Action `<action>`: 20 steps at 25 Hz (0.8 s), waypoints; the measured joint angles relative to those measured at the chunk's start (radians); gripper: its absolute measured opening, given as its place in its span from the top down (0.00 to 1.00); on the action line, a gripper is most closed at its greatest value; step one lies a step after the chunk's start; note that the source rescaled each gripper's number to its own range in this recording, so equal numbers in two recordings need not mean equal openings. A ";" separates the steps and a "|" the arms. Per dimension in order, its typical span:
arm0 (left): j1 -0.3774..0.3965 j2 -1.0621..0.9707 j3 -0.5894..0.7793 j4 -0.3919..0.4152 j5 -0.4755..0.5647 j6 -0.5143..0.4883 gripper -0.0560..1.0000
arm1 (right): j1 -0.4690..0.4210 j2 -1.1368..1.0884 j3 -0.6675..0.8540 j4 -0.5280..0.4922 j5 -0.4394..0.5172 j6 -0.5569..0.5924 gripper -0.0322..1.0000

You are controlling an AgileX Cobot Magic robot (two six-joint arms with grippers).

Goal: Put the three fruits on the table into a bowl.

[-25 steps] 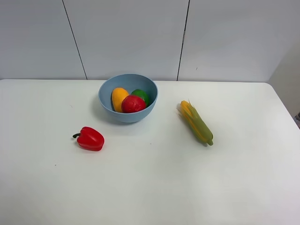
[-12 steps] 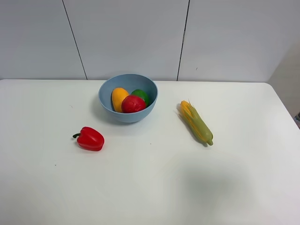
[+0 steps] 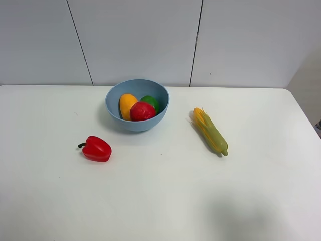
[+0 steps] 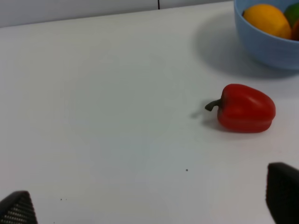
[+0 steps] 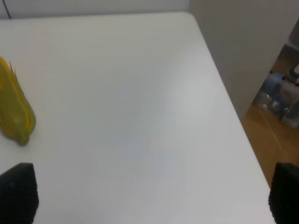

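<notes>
The light-blue bowl [image 3: 137, 105] stands at the back middle of the white table [image 3: 160, 191]. Inside it lie the orange-yellow mango [image 3: 127, 105], the green lime [image 3: 150, 102] and the red pomegranate [image 3: 143, 111]. The bowl [image 4: 266, 44] and mango [image 4: 264, 19] also show in the left wrist view. Neither arm shows in the high view. My left gripper [image 4: 149, 205] is open and empty, its fingertips [image 4: 282, 198] wide apart above bare table. My right gripper [image 5: 149, 198] is open and empty, its fingertips [image 5: 16, 191] wide apart near the table's right edge.
A red bell pepper [image 3: 96, 148] lies on the table in front-left of the bowl; it also shows in the left wrist view [image 4: 245, 108]. A green-husked corn ear [image 3: 210, 131] lies right of the bowl, its tip in the right wrist view [image 5: 14, 112]. The table's right edge [image 5: 224, 98] drops to the floor.
The fruits, pepper and corn have not moved. A faint shadow on the front right of the table has shifted toward the front edge.
</notes>
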State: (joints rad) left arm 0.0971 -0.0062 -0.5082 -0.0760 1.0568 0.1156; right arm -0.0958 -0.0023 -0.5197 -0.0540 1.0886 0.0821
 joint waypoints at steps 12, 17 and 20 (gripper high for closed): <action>0.000 0.000 0.000 0.000 0.000 0.000 0.00 | 0.000 0.000 0.012 0.004 -0.014 0.000 0.00; 0.000 0.000 0.000 0.000 0.000 0.000 0.00 | 0.000 0.000 0.012 0.004 -0.014 0.000 0.00; 0.000 0.000 0.000 0.000 0.000 0.000 0.00 | 0.000 0.000 0.012 0.004 -0.014 0.000 0.00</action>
State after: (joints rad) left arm 0.0971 -0.0062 -0.5082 -0.0760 1.0568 0.1156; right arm -0.0958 -0.0023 -0.5079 -0.0502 1.0741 0.0821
